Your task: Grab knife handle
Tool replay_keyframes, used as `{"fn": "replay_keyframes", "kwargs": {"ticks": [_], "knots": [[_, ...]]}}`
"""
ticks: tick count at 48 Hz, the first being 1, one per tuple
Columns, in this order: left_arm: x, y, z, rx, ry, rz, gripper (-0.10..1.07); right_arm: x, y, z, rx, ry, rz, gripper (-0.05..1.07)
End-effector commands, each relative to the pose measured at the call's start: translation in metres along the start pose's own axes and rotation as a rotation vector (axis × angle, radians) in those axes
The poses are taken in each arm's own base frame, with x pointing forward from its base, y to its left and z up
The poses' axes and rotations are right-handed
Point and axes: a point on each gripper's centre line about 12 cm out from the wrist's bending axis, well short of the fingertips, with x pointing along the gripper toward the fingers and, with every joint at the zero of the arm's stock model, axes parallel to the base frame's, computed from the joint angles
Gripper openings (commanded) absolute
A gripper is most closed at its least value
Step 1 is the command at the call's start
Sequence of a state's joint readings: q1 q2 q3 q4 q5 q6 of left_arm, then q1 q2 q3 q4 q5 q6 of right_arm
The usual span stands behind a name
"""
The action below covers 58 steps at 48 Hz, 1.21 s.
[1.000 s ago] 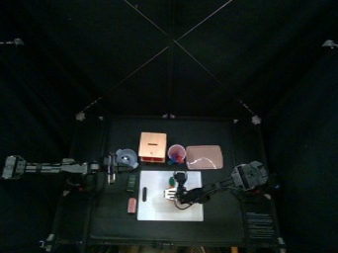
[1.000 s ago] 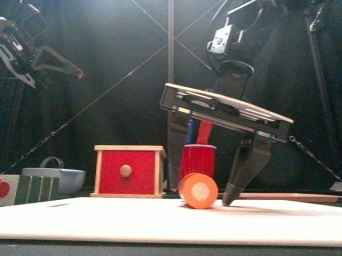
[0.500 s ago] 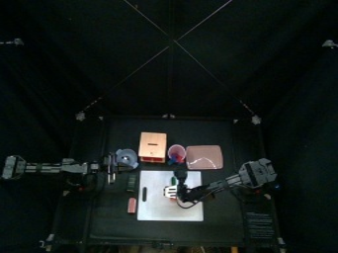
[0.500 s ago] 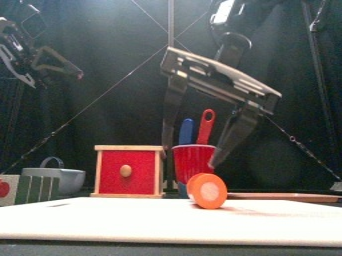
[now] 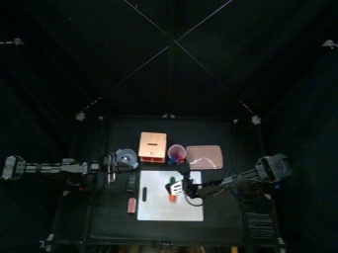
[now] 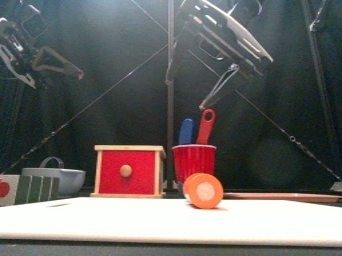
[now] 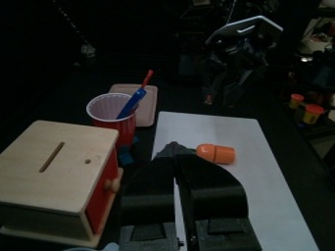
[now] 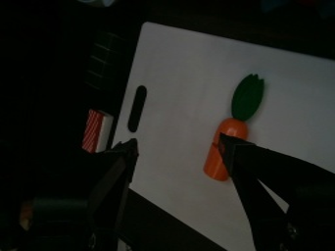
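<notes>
A red cup (image 6: 195, 161) stands behind the white cutting board (image 5: 158, 206). A blue handle (image 6: 186, 130) and a red handle (image 6: 206, 123) stick up out of it; I cannot tell which is the knife's. The cup also shows in the left wrist view (image 7: 110, 110) and the top view (image 5: 177, 151). My right gripper (image 6: 221, 52) hangs open and empty, high above the board and over an orange toy carrot (image 8: 224, 152). My left gripper (image 7: 183, 186) rests shut at the table's left side (image 5: 117, 170), away from the cup.
A wooden box with a red front (image 6: 130, 170) stands left of the cup. A pink plate (image 5: 205, 156) lies to the cup's right. The carrot (image 6: 202, 190) lies on the board in front of the cup. Small red and grey items (image 6: 34, 184) sit at the far left.
My right gripper, which straddled the carrot low on the board, has risen high above it and stays open. The carrot stays on the board. The left arm has not moved.
</notes>
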<state>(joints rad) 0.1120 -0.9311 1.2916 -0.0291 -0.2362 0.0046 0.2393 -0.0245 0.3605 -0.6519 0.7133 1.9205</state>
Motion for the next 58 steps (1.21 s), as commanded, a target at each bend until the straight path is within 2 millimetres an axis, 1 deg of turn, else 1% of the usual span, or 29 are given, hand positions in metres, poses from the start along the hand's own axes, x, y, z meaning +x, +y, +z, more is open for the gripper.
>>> {"fn": "replay_keyframes", "kwargs": {"ticks": [1, 11, 20, 26, 31, 35, 44, 49, 53, 58], "knots": [[0.001, 0.003, 0.006, 0.000, -0.017, 0.013, 0.29, -0.020, 0.015, 0.023, -0.009, -0.015, 0.062, 0.97], [0.001, 0.006, 0.005, -0.007, -0.015, 0.029, 0.28, -0.034, 0.022, 0.055, -0.126, 0.008, 0.064, 0.97], [0.001, 0.008, 0.005, -0.009, -0.013, 0.042, 0.29, -0.048, 0.022, 0.088, -0.256, 0.052, -0.012, 0.97], [0.001, 0.010, 0.005, -0.012, -0.015, 0.052, 0.28, -0.051, 0.024, 0.110, -0.356, 0.093, -0.053, 0.97], [0.001, 0.012, 0.005, -0.015, -0.015, 0.063, 0.28, -0.049, 0.021, 0.123, -0.450, 0.144, -0.090, 0.97], [0.001, 0.013, 0.005, -0.017, -0.016, 0.068, 0.28, -0.044, 0.015, 0.134, -0.541, 0.208, -0.124, 0.97], [0.000, 0.015, 0.004, -0.024, -0.016, 0.077, 0.28, -0.017, 0.009, 0.134, -0.669, 0.398, -0.156, 0.96], [0.000, 0.016, 0.004, -0.026, -0.016, 0.082, 0.28, -0.005, 0.005, 0.141, -0.732, 0.442, -0.201, 0.96], [0.000, 0.016, 0.004, -0.028, -0.013, 0.085, 0.28, -0.002, 0.003, 0.148, -0.775, 0.457, -0.239, 0.96], [0.000, 0.017, 0.004, -0.028, -0.015, 0.087, 0.28, 0.001, -0.004, 0.155, -0.797, 0.485, -0.288, 0.96]]}}
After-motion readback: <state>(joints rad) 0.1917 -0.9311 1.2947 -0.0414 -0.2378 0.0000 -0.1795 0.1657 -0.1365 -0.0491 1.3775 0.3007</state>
